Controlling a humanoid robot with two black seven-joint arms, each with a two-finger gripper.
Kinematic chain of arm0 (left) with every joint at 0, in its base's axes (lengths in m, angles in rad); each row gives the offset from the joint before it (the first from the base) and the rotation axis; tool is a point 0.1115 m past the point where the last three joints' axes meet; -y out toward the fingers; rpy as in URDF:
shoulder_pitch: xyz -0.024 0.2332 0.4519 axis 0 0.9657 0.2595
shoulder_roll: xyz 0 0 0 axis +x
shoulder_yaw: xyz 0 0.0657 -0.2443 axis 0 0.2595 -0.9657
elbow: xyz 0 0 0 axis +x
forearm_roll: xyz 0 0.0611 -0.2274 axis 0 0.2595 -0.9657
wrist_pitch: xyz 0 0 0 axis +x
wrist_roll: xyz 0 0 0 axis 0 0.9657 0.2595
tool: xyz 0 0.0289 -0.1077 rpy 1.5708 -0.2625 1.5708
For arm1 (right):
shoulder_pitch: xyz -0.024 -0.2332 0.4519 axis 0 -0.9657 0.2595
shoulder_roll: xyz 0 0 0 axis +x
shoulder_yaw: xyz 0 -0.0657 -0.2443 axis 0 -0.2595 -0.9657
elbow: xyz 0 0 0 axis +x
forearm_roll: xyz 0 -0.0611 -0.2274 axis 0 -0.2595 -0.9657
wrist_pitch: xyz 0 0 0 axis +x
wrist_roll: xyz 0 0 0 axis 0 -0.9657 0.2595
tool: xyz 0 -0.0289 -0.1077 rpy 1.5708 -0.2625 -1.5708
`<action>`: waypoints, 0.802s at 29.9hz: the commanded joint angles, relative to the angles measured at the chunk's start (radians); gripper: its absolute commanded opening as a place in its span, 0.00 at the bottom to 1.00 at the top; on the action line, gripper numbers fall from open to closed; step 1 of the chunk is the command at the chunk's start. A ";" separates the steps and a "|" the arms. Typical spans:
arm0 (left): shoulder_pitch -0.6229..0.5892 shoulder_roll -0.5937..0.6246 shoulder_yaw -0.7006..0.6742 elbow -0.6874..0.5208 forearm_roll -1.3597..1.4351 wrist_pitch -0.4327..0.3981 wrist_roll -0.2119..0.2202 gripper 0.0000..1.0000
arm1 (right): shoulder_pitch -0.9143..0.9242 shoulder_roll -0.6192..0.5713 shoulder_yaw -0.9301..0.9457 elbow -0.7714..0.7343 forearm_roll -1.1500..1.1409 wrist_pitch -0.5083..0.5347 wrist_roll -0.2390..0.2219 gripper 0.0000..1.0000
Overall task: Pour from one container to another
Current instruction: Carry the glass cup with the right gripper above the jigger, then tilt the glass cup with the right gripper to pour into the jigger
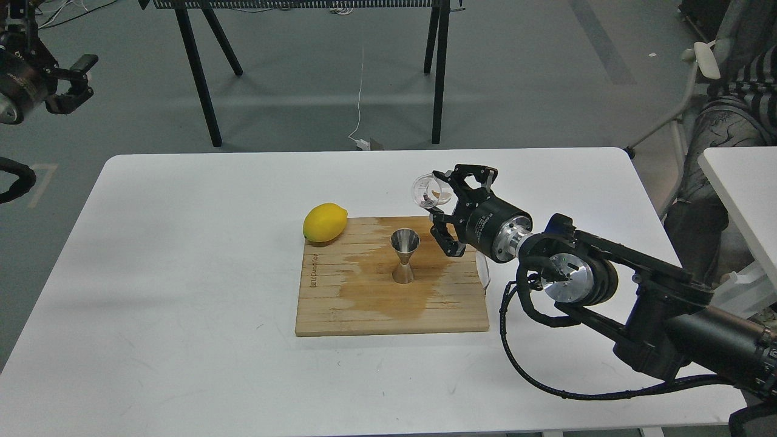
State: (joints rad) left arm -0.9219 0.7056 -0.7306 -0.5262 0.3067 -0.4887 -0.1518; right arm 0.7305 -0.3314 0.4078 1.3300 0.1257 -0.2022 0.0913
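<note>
- The white tabletop (182, 273) fills most of the frame, its far edge running across just above the middle.
- My right arm comes in from the lower right of the frame and reaches up and to the left, ending over the right part of the wooden board.
- The wooden board (340, 303) lies flat at the centre of the tabletop, with a darker wet-looking stain across its middle and right side.
- My right pincer (448, 203) is closed around the clear glass cup, one finger above it and one below.
- My left pincer (70, 82) hangs in the upper left corner of the frame, off the tabletop; its fingers show a gap between them and hold nothing.
- The lemon (325, 223) rests on the upper left corner of the board, well apart from the jigger.
- The clear glass cup (428, 189) is tipped on its side, long axis near horizontal, mouth pointing to the left of the frame; it sits up and to the right of the jigger, not touching it.
- The jigger (404, 255) stands upright at the board's middle, long axis vertical, open mouth facing up.
</note>
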 commanded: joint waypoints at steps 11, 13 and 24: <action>-0.006 0.000 -0.001 0.000 0.000 0.000 0.000 1.00 | 0.063 -0.003 -0.083 0.000 -0.063 0.000 -0.010 0.02; -0.006 0.000 -0.001 0.000 0.000 0.000 0.000 1.00 | 0.075 -0.003 -0.101 0.000 -0.083 0.000 -0.013 0.02; -0.006 0.003 0.000 0.000 0.000 0.000 0.000 1.00 | 0.122 -0.011 -0.162 0.000 -0.130 0.001 -0.022 0.02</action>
State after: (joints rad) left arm -0.9279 0.7075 -0.7313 -0.5262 0.3067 -0.4887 -0.1518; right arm 0.8474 -0.3369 0.2476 1.3300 0.0202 -0.2021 0.0717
